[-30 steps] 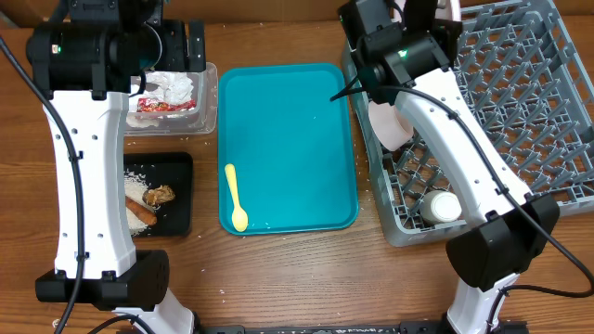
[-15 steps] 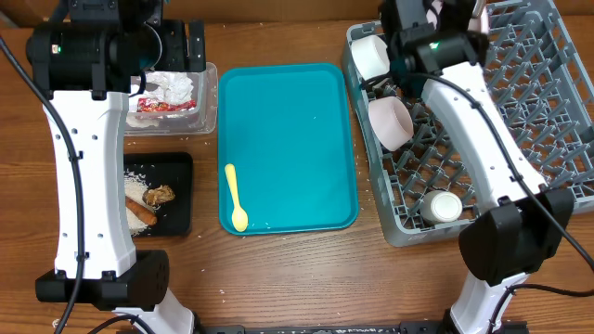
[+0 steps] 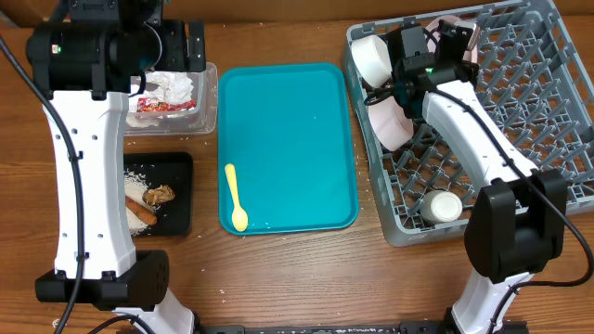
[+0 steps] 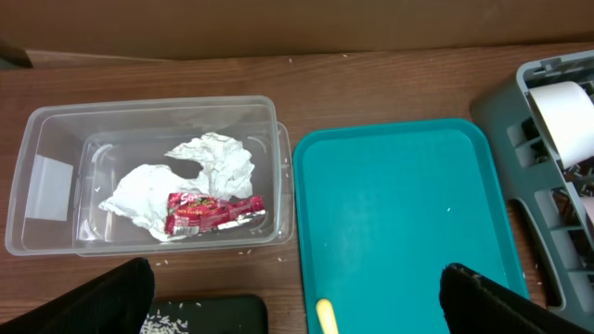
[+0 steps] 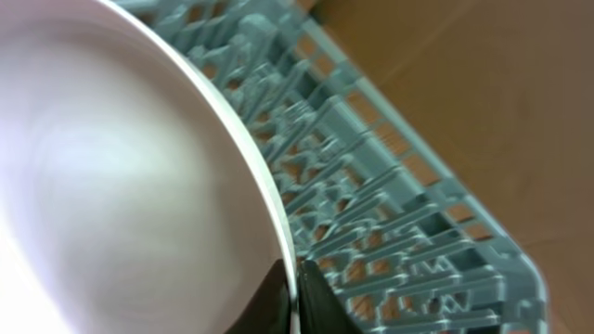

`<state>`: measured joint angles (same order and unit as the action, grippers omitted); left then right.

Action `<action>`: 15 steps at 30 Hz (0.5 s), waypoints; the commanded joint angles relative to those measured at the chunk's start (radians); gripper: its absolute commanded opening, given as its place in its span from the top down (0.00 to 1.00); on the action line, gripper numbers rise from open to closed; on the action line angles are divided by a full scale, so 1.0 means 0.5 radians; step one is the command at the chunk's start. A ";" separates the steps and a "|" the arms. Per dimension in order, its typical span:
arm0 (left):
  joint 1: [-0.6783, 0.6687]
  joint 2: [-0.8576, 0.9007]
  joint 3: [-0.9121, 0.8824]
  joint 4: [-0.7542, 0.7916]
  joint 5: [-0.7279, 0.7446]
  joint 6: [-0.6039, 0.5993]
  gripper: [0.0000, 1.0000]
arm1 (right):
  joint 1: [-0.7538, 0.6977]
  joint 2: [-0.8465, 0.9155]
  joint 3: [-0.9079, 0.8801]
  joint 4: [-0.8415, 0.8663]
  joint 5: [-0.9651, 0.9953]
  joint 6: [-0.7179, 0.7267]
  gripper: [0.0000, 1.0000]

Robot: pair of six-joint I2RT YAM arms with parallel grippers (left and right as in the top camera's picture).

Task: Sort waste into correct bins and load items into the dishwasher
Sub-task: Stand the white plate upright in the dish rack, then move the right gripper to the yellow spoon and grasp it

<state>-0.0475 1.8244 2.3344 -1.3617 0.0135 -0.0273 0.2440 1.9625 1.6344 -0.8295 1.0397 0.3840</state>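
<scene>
My right gripper (image 3: 445, 37) is over the back left of the grey dish rack (image 3: 538, 111). It is shut on the rim of a pale pink bowl (image 5: 102, 176), with the rack's pegs (image 5: 371, 186) behind it. A white bowl (image 3: 374, 57), another pale pink bowl (image 3: 390, 122) and a white cup (image 3: 443, 206) sit in the rack. My left gripper (image 4: 295, 278) is open and empty above the clear tub (image 4: 278, 167), which holds napkins (image 4: 218, 167) and the red wrapper (image 4: 209, 209). The yellow spoon (image 3: 236, 197) lies on the teal tray (image 3: 288, 139).
The black tray (image 3: 181, 199) at the front left holds rice (image 3: 139, 176), the brown clump (image 3: 160, 195) and the sausage stick (image 3: 141, 213). Loose rice grains lie on the wood between the tub and the black tray. The teal tray lies between the bins and the rack.
My right arm has swung right and lower over the rack with the bowl in its grip, uncovering the white bowl in the rack's back left corner. The left arm has not moved.
</scene>
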 commanded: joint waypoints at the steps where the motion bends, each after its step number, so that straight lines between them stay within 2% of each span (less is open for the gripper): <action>1: 0.002 0.005 0.000 0.003 -0.011 -0.005 0.00 | -0.005 -0.072 -0.009 0.019 -0.407 -0.075 0.80; 2: 0.002 0.005 0.000 0.003 -0.012 -0.005 0.00 | -0.004 -0.072 -0.009 0.019 -0.484 -0.124 0.72; 3: 0.002 0.005 0.000 0.003 -0.012 -0.005 0.00 | -0.002 -0.079 -0.008 0.015 -0.555 -0.157 0.53; 4: 0.002 0.005 0.000 0.003 -0.012 -0.005 0.00 | 0.002 -0.087 -0.007 0.005 -0.571 -0.155 0.45; 6: 0.002 0.005 0.000 0.003 -0.011 -0.005 0.00 | 0.011 -0.124 0.019 -0.043 -0.576 -0.133 0.20; 11: 0.002 0.005 0.000 0.003 -0.012 -0.005 0.00 | 0.034 -0.285 0.272 -0.310 -0.836 -0.138 0.11; 15: 0.002 0.005 0.000 0.003 -0.012 -0.005 0.00 | 0.094 -0.425 0.566 -0.582 -1.509 -0.181 0.12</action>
<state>-0.0475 1.8244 2.3344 -1.3621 0.0135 -0.0273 0.2588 1.8740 1.7954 -1.0882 0.5652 0.3115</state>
